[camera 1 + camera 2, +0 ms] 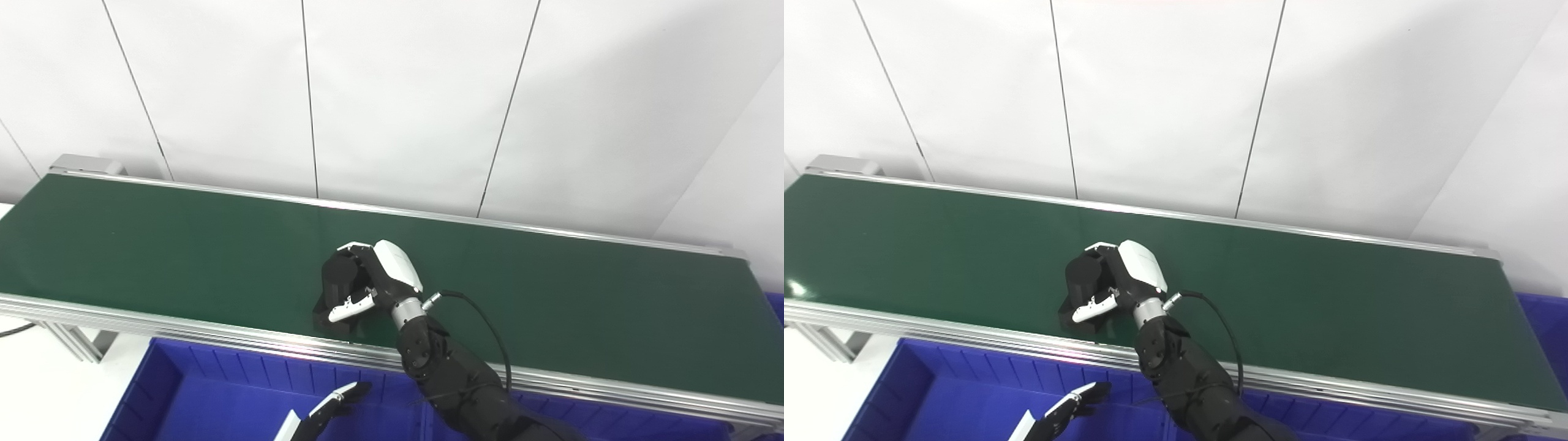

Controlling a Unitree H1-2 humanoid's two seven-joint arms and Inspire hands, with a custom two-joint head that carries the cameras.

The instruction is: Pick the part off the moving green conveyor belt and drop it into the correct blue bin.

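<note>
My right hand (380,275) is curled around the black part (338,288) — fingers wrapped over it, low on the green conveyor belt (184,257). My left hand (334,404) shows only fingertips over the blue bin (202,398) — can't judge its opening.

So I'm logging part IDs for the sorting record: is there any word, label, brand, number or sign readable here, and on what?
None: no readable text in either view.
Black part in the right robot hand: no label visible.
Green conveyor belt: unmarked.
Blue bin: no markings visible.
</note>
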